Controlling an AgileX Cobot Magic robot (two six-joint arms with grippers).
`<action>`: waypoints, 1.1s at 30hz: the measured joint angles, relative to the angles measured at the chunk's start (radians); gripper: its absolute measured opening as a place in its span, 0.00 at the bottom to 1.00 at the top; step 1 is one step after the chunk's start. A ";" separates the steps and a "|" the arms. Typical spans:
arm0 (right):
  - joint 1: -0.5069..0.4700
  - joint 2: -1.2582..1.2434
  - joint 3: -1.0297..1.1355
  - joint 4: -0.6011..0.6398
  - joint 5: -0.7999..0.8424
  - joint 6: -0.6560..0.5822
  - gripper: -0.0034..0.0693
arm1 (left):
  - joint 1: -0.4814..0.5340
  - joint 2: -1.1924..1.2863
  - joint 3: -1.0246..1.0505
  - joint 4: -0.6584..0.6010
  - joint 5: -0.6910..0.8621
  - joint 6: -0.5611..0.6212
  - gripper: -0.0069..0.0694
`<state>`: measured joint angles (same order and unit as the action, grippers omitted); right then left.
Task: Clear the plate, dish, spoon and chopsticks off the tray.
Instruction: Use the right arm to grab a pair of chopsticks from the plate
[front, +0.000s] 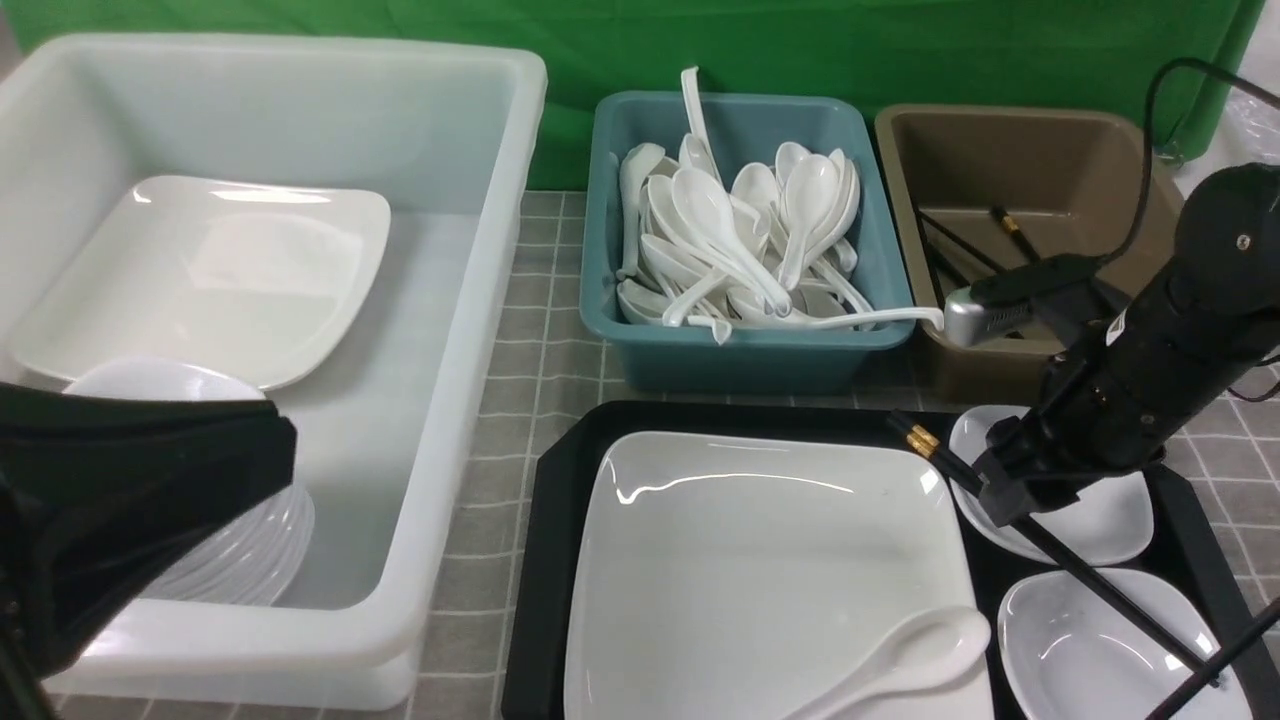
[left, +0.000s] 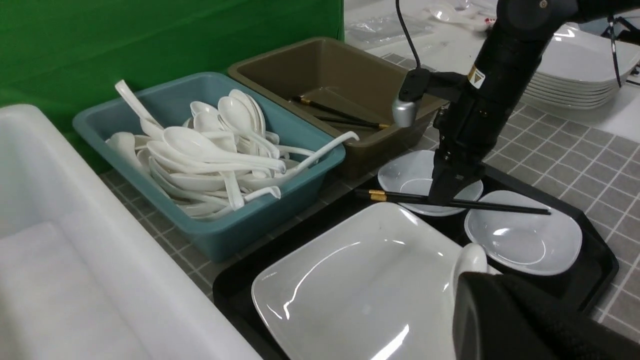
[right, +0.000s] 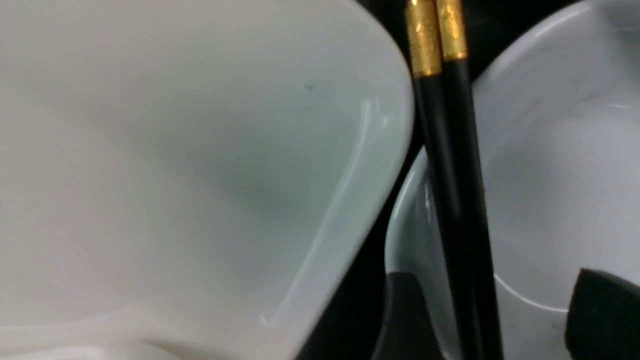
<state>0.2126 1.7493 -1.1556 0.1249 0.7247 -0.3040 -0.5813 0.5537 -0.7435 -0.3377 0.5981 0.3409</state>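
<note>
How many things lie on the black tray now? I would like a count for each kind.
Large square plate: 1
Small dishes: 2
Spoon: 1
Chopsticks: 2 sticks
Total on the tray: 6

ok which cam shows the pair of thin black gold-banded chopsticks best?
Left wrist view: the chopsticks run almost end to end across both small white dishes. Front view shows them foreshortened, the right gripper covering part. Right wrist view: only a close-up stretch by the gold bands.
</note>
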 joint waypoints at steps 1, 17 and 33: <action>0.000 0.001 0.000 -0.001 0.000 0.000 0.67 | 0.000 0.000 0.000 0.000 0.001 -0.001 0.10; 0.000 0.082 -0.006 -0.047 -0.077 -0.019 0.51 | 0.000 0.000 0.000 0.000 0.018 -0.021 0.10; 0.009 0.022 -0.006 -0.040 0.020 -0.208 0.24 | 0.000 0.000 0.000 -0.007 -0.001 -0.026 0.10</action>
<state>0.2220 1.7714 -1.1615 0.0846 0.7449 -0.5117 -0.5813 0.5537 -0.7435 -0.3447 0.5972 0.3150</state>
